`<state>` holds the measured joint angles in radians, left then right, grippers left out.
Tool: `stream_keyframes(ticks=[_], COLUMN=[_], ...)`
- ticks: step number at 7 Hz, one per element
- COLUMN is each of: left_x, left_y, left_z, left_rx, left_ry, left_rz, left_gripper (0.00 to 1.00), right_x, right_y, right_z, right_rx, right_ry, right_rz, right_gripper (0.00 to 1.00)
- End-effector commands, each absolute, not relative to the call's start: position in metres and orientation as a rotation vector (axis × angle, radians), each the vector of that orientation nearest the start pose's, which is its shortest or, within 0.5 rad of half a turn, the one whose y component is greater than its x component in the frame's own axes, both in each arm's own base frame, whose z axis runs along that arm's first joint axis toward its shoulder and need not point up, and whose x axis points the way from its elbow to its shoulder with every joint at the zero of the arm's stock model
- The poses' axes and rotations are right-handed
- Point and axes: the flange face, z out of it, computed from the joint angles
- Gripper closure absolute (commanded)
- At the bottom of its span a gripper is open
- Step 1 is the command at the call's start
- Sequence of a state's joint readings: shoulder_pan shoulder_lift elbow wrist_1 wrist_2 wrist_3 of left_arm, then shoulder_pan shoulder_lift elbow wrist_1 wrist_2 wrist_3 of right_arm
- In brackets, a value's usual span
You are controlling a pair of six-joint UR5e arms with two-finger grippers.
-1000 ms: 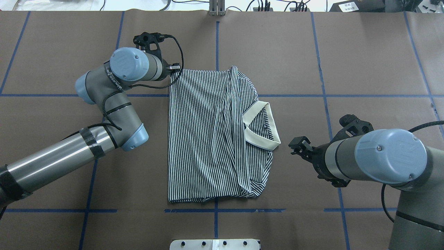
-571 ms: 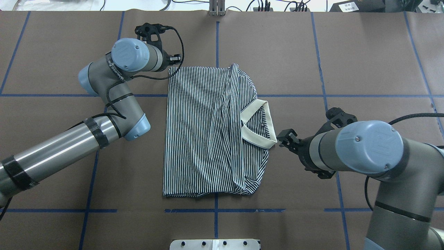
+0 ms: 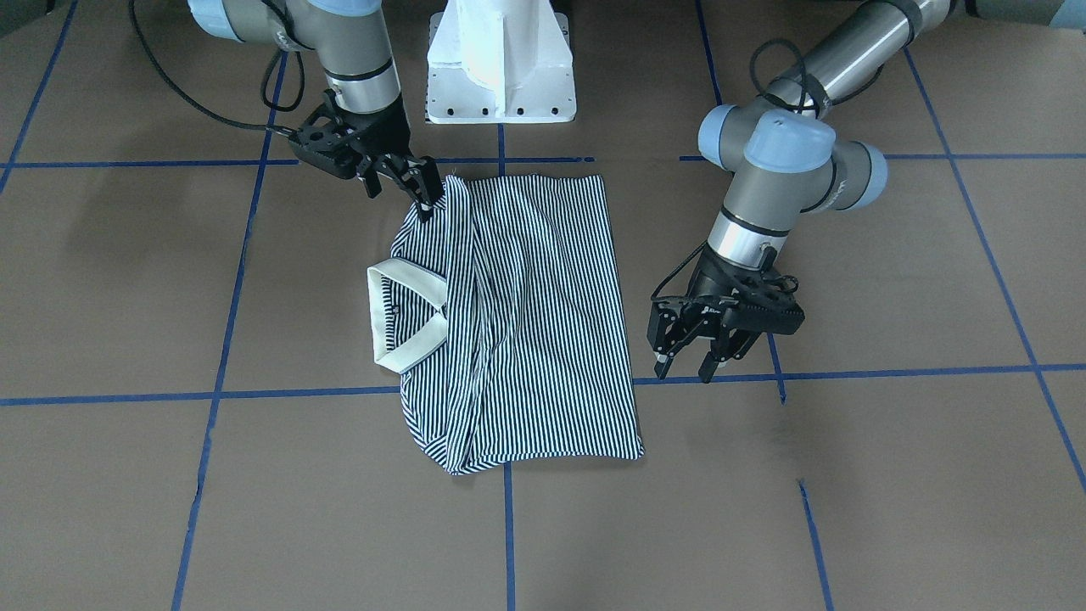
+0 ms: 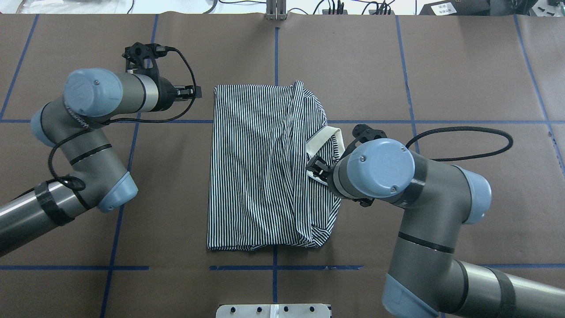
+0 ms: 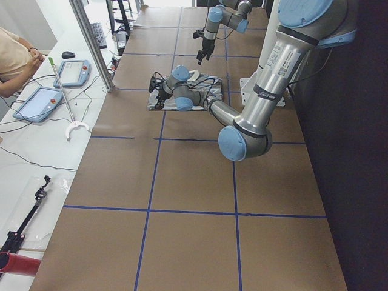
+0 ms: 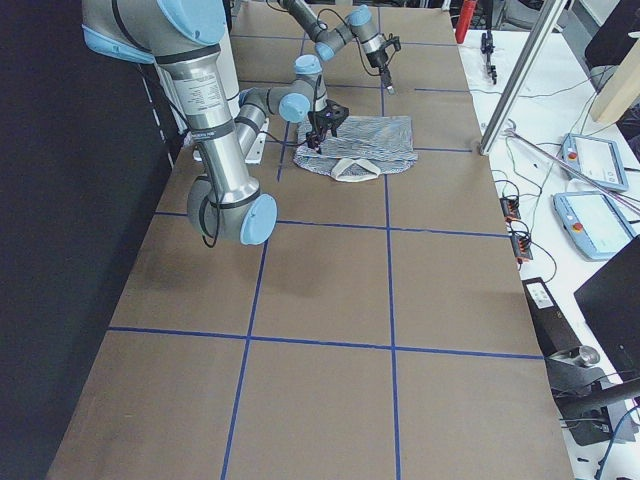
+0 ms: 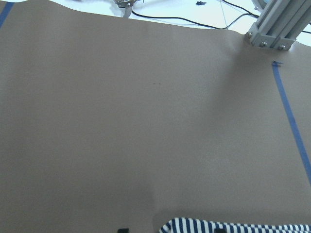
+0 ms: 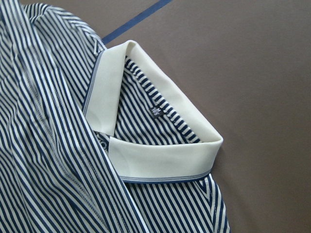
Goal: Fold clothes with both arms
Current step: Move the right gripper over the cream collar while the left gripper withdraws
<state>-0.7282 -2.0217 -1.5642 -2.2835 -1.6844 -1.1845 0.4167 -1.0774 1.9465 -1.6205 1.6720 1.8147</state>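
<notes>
You have the short-sleeved, navy-and-white striped polo shirt [image 4: 256, 168] lying flat near the middle of the brown paper-covered table [image 4: 463, 79]. It is folded in on itself into a rough rectangle, with long creases running down it. Its plain cream collar [image 3: 399, 327] sits at the edge on the robot's right, about halfway along that side. Your right wrist view looks down on the collar and shows a small dark label [image 8: 155, 110] inside the neck.

The black two-finger right gripper [image 3: 400, 202] hangs over the collar side of the shirt. Its fingers are spread and grip nothing, and you cannot tell from these views whether they touch the cloth. In the overhead view the silver-grey right arm [image 4: 384, 168], with its pale blue joint caps, covers part of the collar.

The black two-finger left gripper [image 3: 683, 373] is off the shirt, over bare table just beside the far corner on the robot's left. Its jaws are spread wide and empty. The silver-grey left arm [image 4: 92, 92] reaches in from that side. Your left wrist view is mostly brown paper, with a thin strip of striped cloth along its bottom edge.

Blue tape lines [image 4: 276, 57] divide the table into squares. The white pedestal [image 3: 501, 59] stands on the robot's side, near the shirt's closest edge.
</notes>
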Motion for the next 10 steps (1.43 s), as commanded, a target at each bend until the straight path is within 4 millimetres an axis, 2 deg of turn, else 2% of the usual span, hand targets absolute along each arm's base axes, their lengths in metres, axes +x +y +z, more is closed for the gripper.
stream_keyframes(ticks=[1, 3, 4, 6, 8, 10], left_x=[0.405, 0.405, 0.403, 0.4, 0.402, 0.403], left_y=[-0.523, -0.522, -0.52, -0.516, -0.514, -0.513], left_z=[0.328, 0.326, 0.325, 0.326, 0.325, 0.326], left_rx=[0.522, 0.522, 0.523, 0.504, 0.496, 0.493], left_ry=[1.05, 1.053, 1.056, 1.063, 1.068, 1.068], left_rz=[-0.23, -0.228, -0.228, -0.252, -0.259, -0.26], left_gripper=[0.33, 0.33, 0.33, 0.33, 0.33, 0.33], right_x=[-0.547, -0.573, -0.576, -0.591, -0.601, -0.603], right_y=[-0.351, -0.335, -0.328, -0.306, -0.29, -0.284], right_z=[0.228, 0.241, 0.244, 0.23, 0.236, 0.245], right_rx=[0.064, 0.092, 0.091, 0.111, 0.129, 0.124], right_ry=[-0.784, -0.735, -0.703, -0.648, -0.63, -0.615], right_rz=[0.289, 0.148, 0.11, 0.034, 0.012, 0.003], right_gripper=[0.0, 0.0, 0.0, 0.0, 0.0, 0.0])
